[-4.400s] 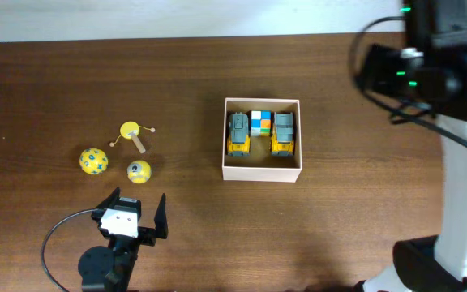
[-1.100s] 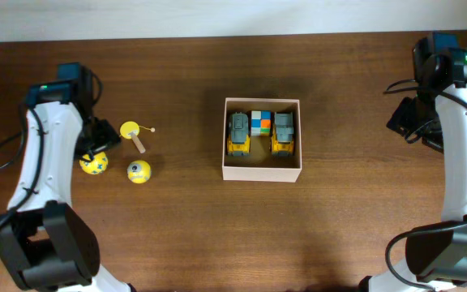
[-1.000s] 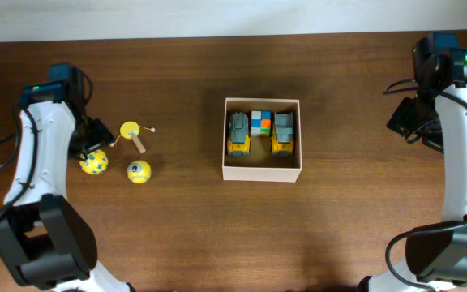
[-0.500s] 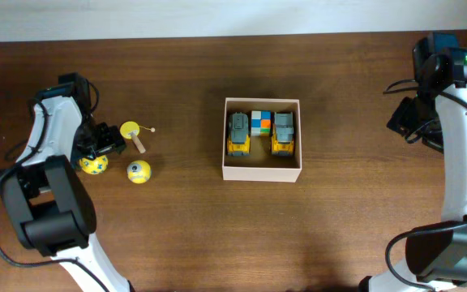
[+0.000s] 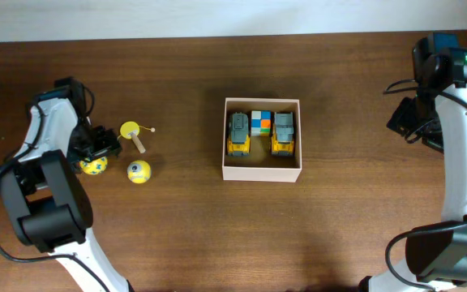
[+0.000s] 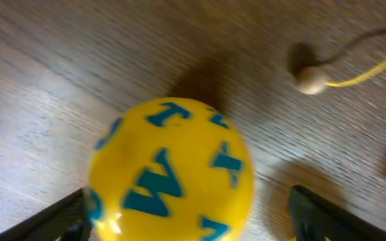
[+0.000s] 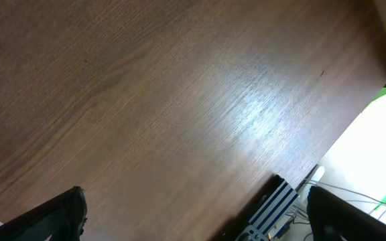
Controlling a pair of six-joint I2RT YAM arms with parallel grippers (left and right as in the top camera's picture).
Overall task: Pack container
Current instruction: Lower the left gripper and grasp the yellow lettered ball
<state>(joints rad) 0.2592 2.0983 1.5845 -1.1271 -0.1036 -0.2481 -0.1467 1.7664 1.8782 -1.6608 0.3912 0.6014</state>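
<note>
The container point(image 5: 262, 172), a white box with a tan floor, sits mid-table holding two yellow-grey toy trucks point(image 5: 239, 133) point(image 5: 283, 133) and a coloured cube point(image 5: 260, 122). At the left, my left gripper point(image 5: 96, 149) is down over a yellow ball with blue letters point(image 5: 94, 166). In the left wrist view that ball point(image 6: 173, 167) sits between the open fingers point(image 6: 317, 214). The left finger is at its edge and the right finger stands apart from it. My right gripper point(image 7: 196, 204) hangs open over bare wood at the far right point(image 5: 408, 120).
A second yellow ball with an eye point(image 5: 139, 171) lies just right of the lettered one. A yellow disc toy with a stick and stringed beads point(image 5: 130, 130) lies behind them; one bead point(image 6: 308, 79) shows close by. The table's right edge point(image 7: 354, 134) is near my right gripper.
My left gripper has moved across to the lettered ball and come down around it. The right arm has moved down and across.
</note>
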